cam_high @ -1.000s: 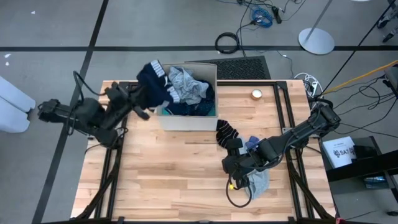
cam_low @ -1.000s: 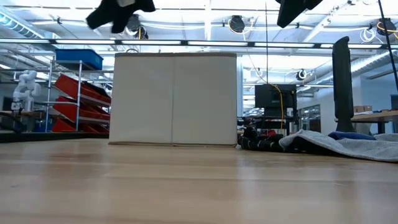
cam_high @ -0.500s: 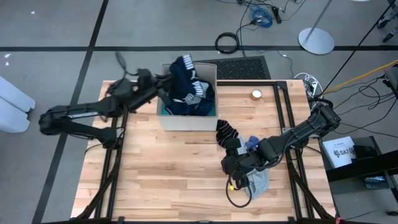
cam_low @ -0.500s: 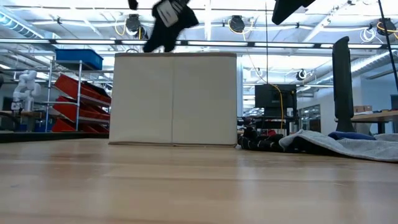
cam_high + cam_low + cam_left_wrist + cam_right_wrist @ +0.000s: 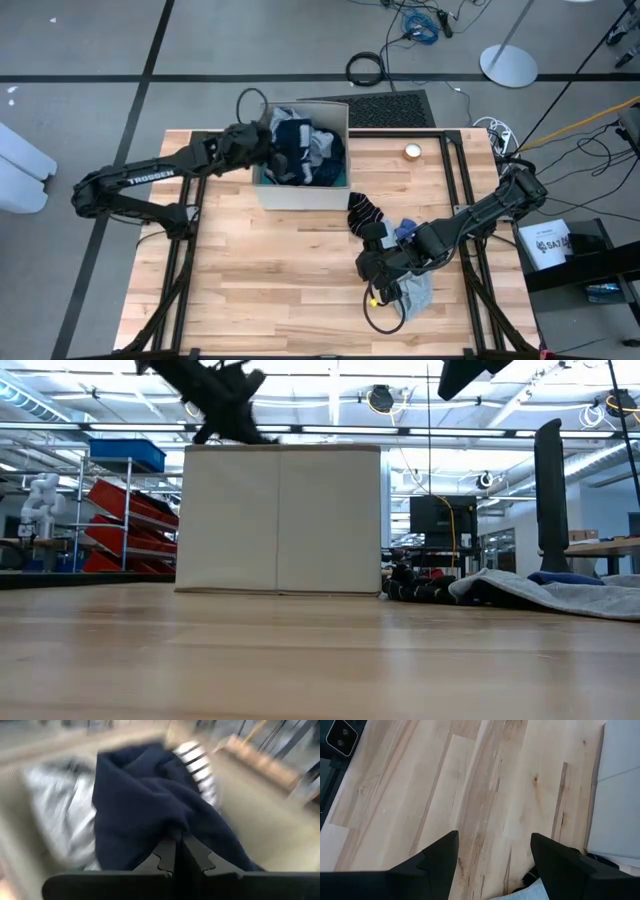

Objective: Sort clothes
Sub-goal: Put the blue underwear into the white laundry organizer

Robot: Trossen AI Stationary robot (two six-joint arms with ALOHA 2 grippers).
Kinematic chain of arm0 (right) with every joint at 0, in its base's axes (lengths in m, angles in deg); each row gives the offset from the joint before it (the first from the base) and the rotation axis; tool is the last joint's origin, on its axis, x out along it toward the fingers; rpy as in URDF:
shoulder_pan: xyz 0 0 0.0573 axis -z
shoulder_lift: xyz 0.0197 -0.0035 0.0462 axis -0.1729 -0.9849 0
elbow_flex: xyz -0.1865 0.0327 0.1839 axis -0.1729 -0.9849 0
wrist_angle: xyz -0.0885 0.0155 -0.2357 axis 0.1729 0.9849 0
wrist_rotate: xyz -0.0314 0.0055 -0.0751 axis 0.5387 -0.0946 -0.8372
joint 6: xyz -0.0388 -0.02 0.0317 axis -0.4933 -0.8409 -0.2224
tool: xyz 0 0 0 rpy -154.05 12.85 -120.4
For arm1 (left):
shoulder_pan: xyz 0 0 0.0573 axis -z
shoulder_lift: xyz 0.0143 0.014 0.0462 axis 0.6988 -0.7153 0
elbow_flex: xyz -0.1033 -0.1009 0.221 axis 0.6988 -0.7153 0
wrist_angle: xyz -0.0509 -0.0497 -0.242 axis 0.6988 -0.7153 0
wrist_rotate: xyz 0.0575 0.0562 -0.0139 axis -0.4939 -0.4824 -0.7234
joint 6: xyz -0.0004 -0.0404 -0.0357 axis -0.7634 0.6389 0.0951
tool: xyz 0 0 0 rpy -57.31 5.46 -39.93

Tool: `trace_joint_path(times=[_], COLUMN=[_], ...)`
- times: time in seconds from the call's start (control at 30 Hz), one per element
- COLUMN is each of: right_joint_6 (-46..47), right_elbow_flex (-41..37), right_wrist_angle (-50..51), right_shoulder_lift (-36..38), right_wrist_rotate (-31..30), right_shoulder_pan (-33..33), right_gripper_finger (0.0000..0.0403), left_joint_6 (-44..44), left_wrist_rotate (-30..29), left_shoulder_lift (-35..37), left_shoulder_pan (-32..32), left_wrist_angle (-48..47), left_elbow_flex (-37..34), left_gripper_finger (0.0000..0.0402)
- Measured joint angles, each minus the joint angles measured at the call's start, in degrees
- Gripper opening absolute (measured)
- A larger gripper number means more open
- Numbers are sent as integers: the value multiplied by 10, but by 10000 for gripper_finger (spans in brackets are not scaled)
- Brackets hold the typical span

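Inside the beige box [image 5: 300,190] at the far side of the tabletop [image 5: 280,280] lie most of the clothes: a navy garment [image 5: 290,138], a grey garment [image 5: 320,147] beside it, and a strip of turquoise fabric [image 5: 343,178] at the box's edge; in my left wrist view the navy garment [image 5: 150,815] sits pinched between my closed fingers, with a grey piece and a striped piece next to it. My left claw [image 5: 268,148] hangs over the box's left rim, clamped on that navy garment, so I judge this piece as good as delivered but not yet released. Left to sort, on the bare tabletop to the right of the box: one clump of striped black socks [image 5: 365,215], one small blue piece [image 5: 408,232], one pale grey garment [image 5: 415,295]; three items by my count, though folds may hide more. My right claw [image 5: 372,268] hovers well above the table just beside that pile, fingers spread and empty, over bare wood in its own wrist view. Judged overall, the sorting is past its middle; a small round object [image 5: 412,152] lies apart near the far edge.
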Motion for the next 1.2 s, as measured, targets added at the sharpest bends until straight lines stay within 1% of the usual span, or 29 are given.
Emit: trace_joint_path(times=[0.1, 0.2, 0.33, 0.5, 0.57, 0.73, 0.8, 0.93, 1.07, 1.2], right_joint_6=[-6, -6, -8, -11, -11, -12, -13, -17, -23, -29], right_elbow_flex=[0, 0, 0, 0, 0, 0, 0, 0, 0, 0], right_wrist_angle=[-3, -7, -11, -18, -18, -18, -18, -17, -17, -13], right_shoulder_lift=[0, 0, 0, 0, 0, 0, 0, 0, 0, 0], right_wrist_rotate=[0, 0, 0, 0, 0, 0, 0, 1, 1, 1], right_shoulder_pan=[0, 0, 0, 0, 1, 1, 1, 1, 1, 1], right_gripper_finger=[235, 235, 235, 235, 235, 235, 235, 235, 235, 235], left_joint_6=[-8, -9, -10, -11, -15, -58, -69, -72, -67, -66], left_wrist_rotate=[-4, -4, -1, 51, 51, 49, 50, 50, 62, 91], left_shoulder_lift=[0, -4, -16, -61, -76, -80, -73, -52, -34, -25], left_shoulder_pan=[-1, 3, 15, 29, 33, 33, 33, 33, 33, 33], left_wrist_angle=[-79, -114, -120, -123, -117, -101, -98, -115, -162, -246], left_elbow_flex=[0, 0, 0, 0, 0, 0, 1, 25, 69, 119], left_gripper_finger=[15, 15, 15, 15, 18, 51, 69, 106, 131, 136])
